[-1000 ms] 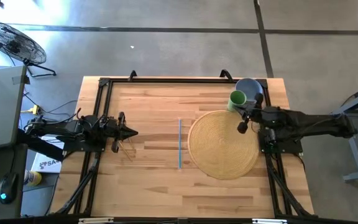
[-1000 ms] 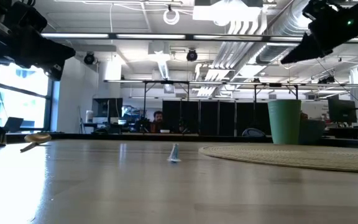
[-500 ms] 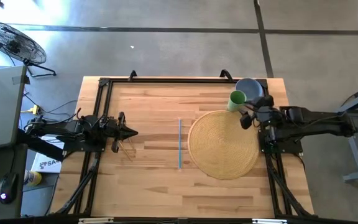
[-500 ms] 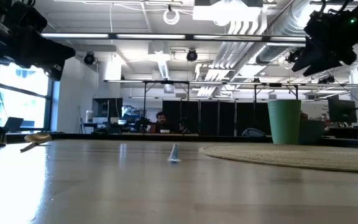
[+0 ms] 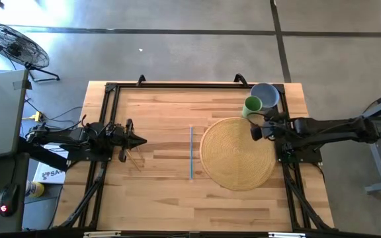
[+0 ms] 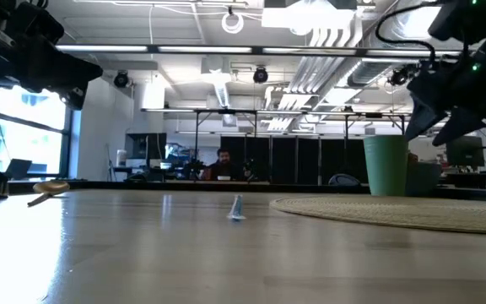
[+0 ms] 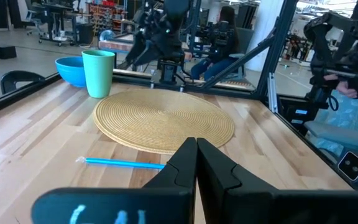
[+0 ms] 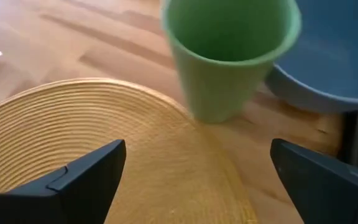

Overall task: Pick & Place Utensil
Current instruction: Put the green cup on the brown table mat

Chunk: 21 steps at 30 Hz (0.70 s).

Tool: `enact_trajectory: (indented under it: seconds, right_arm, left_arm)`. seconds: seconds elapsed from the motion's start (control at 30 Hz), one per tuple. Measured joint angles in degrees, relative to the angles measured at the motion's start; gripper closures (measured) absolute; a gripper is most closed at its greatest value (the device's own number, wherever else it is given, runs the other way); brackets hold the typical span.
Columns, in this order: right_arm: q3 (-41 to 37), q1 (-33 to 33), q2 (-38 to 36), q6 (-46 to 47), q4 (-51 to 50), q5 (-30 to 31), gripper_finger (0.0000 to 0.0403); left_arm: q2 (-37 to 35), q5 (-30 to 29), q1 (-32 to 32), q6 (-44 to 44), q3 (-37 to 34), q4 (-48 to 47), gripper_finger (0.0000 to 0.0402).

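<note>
The utensil, a thin blue stick, lies flat on the wooden table just left of the round woven placemat; the left wrist view also shows the stick. A green cup stands on the table at the mat's far edge, beside a blue bowl. My right gripper hangs open above the mat's far right part, its fingers apart before the cup, touching nothing. My left gripper waits shut over the table's left side, well away from the stick.
Black frame rails run along the table's far edge and both sides. Bare wood lies between the stick and the left arm and along the near edge. In the low view a person sits far off in the room behind.
My right gripper has come down from high above the table toward the mat's far edge by the green cup, and its fingers have opened wide. The stick, cup, bowl and mat have stayed where they were.
</note>
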Motion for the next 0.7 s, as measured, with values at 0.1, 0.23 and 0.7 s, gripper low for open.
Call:
enact_trajectory:
  seconds: [0.1, 0.23, 0.7]
  right_arm:
    - [-1.96, -0.25, 0.36, 3.52, 0.84, 3.69, 0.0006]
    - [-5.55, -2.32, 0.56, 1.34, 8.01, 3.87, 0.0005]
    - [-19.45, -10.35, 0.56, -17.62, 39.71, 4.49, 0.0006]
  left_arm:
    - [0.02, 0.00, 0.00, 0.00, 0.00, 0.00, 0.0401]
    - [0.00, 0.02, -0.01, 0.00, 0.02, 0.00, 0.0401]
    - [0.00, 0.17, -0.02, 0.00, 0.02, 0.00, 0.0401]
